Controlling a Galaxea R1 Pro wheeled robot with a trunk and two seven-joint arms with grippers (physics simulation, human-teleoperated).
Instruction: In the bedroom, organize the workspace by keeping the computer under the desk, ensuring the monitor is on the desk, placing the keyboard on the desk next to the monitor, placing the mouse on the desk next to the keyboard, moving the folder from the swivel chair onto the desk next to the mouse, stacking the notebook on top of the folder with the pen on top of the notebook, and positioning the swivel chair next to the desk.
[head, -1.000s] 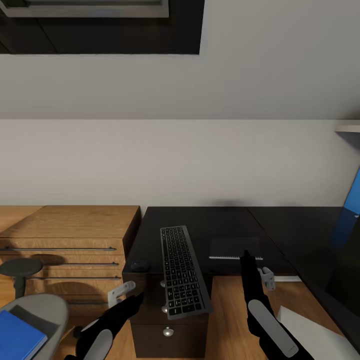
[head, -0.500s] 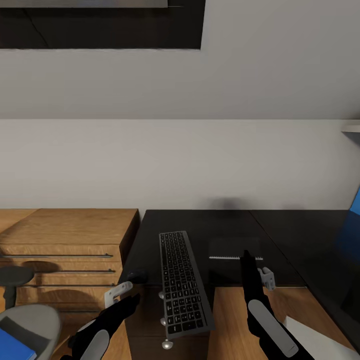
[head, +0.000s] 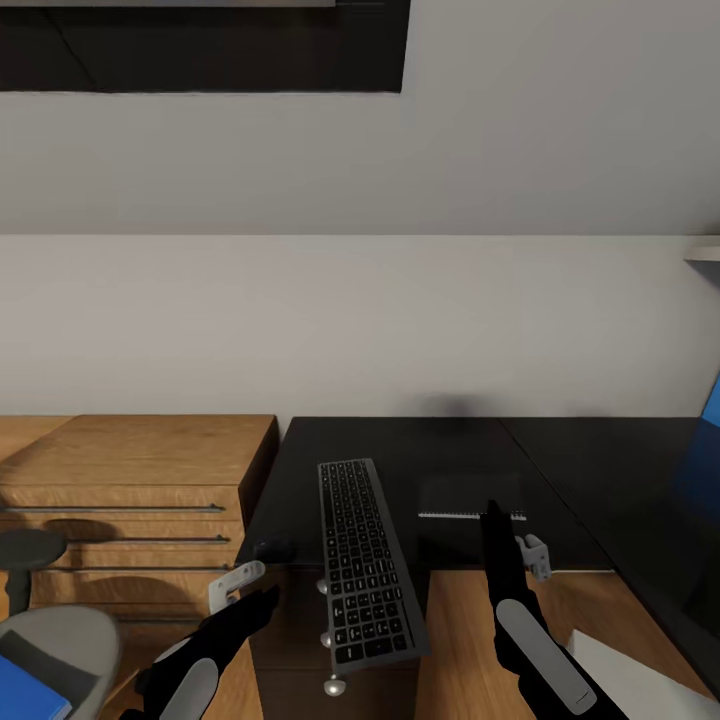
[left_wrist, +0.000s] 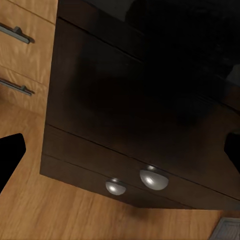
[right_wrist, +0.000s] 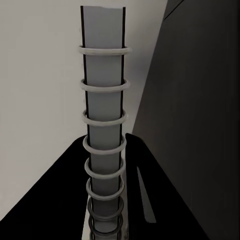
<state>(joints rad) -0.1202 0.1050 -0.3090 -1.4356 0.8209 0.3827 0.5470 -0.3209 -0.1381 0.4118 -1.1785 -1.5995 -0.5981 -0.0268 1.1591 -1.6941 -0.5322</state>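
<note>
My right gripper (head: 490, 514) is shut on the spiral edge of the notebook (head: 470, 495), which is level just over the black desk (head: 570, 460). In the right wrist view the notebook's ringed spine (right_wrist: 102, 60) runs between the fingers of my right gripper (right_wrist: 105, 150). The keyboard (head: 366, 560) lies on the desk and overhangs its front edge. The small black mouse (head: 271, 548) sits to its left. My left gripper (head: 240, 585) hangs open in front of the desk drawers (left_wrist: 110, 100). At the lower left, the blue folder (head: 25, 692) rests on the swivel chair (head: 70, 640).
A light wooden cabinet (head: 140, 470) with bar handles stands against the desk's left side. Silver drawer knobs (left_wrist: 154, 178) show on the desk front. A blue panel (head: 708, 415) and a dark shape sit at the right edge. A pale object (head: 625, 655) lies on the floor under the desk.
The whole view has shifted slightly, so the chair and folder sit further into the lower-left corner. Both arms keep their pose, and the notebook stays in the right gripper.
</note>
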